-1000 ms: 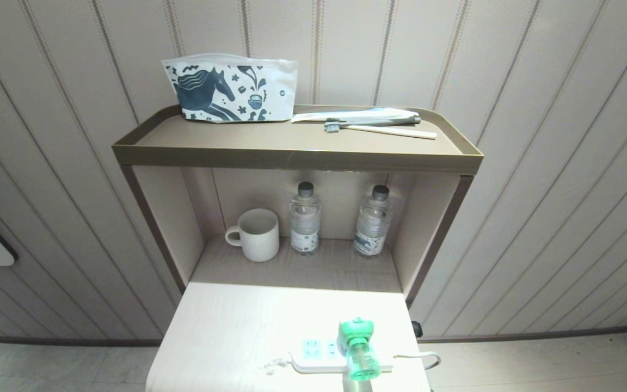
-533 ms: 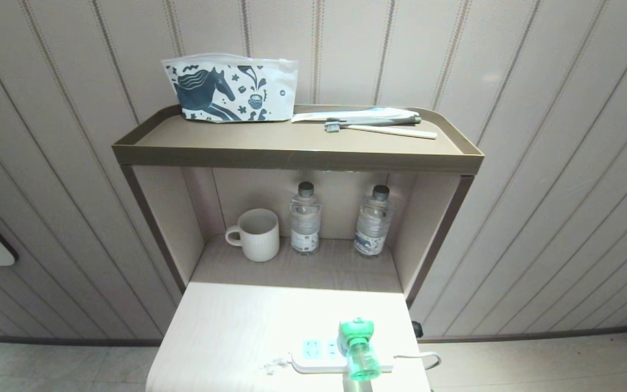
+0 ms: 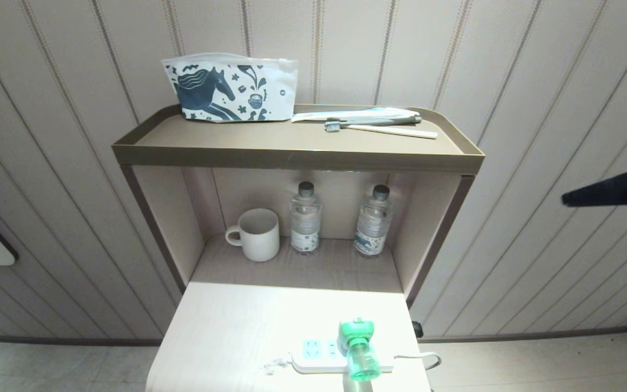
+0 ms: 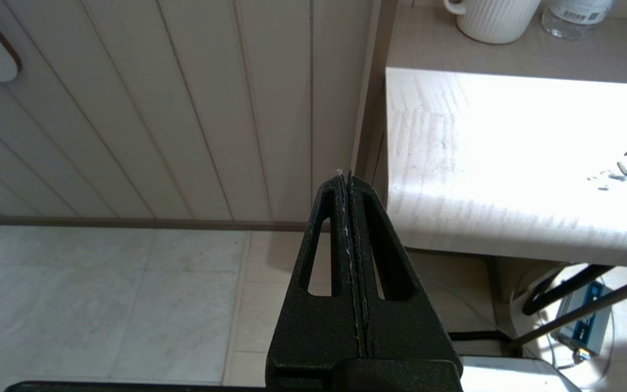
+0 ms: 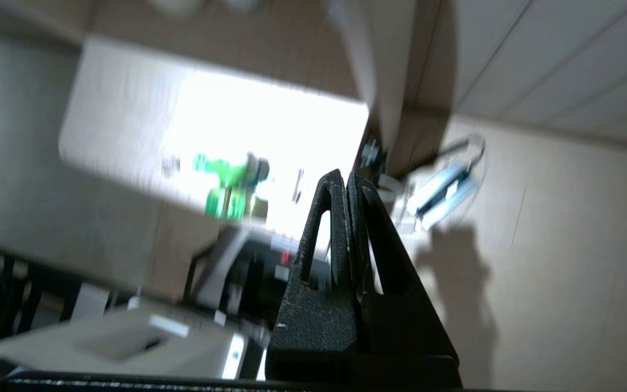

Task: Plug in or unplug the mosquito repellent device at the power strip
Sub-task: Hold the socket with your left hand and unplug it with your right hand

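Repellent seated in the strip, right arm at the picture's edge

Nearest, the mosquito repellent device (image 3: 358, 348) stands upright on the power strip (image 3: 321, 359), apparently plugged in, at the front right of the pale table (image 3: 226, 332); unplugging looks like the job ahead. The strip's cord (image 3: 419, 356) trails off the right edge. The right gripper (image 3: 569, 200), fingers pressed together and empty, hangs high at the right, well apart from the device. The left gripper (image 4: 346, 182), also pressed together, sits low beside the table's left edge. Farther back stand a mug (image 3: 256, 235) and two water bottles (image 3: 305, 218).
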Controlling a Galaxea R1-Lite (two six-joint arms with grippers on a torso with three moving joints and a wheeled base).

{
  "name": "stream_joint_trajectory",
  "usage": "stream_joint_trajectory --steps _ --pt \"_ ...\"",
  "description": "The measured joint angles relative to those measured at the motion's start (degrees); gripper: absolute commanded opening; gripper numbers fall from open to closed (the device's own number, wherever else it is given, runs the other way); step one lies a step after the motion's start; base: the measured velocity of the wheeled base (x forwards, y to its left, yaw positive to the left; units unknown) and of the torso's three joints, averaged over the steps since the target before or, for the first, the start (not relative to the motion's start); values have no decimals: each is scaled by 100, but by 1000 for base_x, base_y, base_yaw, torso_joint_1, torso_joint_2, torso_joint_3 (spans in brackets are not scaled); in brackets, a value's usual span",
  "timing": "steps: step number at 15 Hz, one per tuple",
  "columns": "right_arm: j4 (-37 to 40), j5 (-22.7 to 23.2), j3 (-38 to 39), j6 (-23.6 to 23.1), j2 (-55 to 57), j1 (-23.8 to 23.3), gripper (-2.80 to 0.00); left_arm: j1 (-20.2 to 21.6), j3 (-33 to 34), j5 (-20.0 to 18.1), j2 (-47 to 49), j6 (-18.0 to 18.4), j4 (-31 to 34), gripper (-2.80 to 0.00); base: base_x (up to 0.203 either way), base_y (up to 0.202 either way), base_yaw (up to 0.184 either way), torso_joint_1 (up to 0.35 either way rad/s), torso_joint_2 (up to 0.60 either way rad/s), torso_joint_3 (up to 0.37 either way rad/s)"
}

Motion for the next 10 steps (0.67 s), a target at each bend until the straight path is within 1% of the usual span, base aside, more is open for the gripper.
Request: stream_joint_trajectory --steps 1,2,4,5,7,8,9,10 --pt "514 -63 -249 93 360 332 -280 0 0 0 0 -2 -1 -280 0 0 0 0 0 0" --pt "866 -146 -395 148 665 636 -280 0 0 0 0 -2 1 -280 0 0 0 0 0 0" --pt "1241 -446 -438 201 1137 1114 -280 0 0 -5 0 -1 0 -280 0 0 0 0 0 0" --pt "1290 -601 -354 212 1311 1307 -280 0 0 -2 0 1 -1 -280 0 0 0 0 0 0" --pt "1243 -666 -214 305 1578 1661 -280 0 0 0 0 1 1 -280 0 0 0 0 0 0" --pt "1136 -679 -141 454 1679 1856 -280 0 0 0 0 -2 2 -280 0 0 0 0 0 0" --pt "966 -682 -26 607 1761 2013 -216 0 0 -2 0 -2 2 -280 0 0 0 0 0 0" --pt "718 -682 138 743 1823 2129 0 0 0 1 0 1 2 -280 0 0 0 0 0 0"
